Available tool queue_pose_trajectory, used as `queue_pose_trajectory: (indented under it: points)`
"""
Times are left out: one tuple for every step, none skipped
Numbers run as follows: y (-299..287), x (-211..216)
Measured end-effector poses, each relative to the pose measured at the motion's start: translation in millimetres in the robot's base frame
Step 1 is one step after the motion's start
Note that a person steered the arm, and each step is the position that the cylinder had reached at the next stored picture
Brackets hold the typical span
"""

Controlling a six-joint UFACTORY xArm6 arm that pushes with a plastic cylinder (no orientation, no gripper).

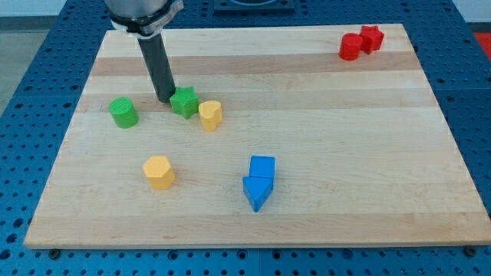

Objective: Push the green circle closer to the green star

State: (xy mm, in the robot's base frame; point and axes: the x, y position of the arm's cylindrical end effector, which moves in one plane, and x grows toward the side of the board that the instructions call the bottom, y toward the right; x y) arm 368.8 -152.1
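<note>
one small green plastic circle sits left of the green plastic star; my tip, holding nothing, touches the star's left side. light, rigid, likely slides easily; push its left face.

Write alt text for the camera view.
My tip rests between the green circle and the green star, right beside the star. Yellow, blue and red blocks lie elsewhere on the wooden board.

My tip stood between the green circle and the green star, blocking that gap; a yellow block crowded the star's right.
</note>
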Motion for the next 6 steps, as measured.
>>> queue_pose_trajectory:
  points:
    - [-27.1,-6.9]
    - [-65.2,-4.0]
    - [-85.0,9.2]
    - [-85.1,21.2]
    - [-83.5,24.4]
    - [-80.8,37.0]
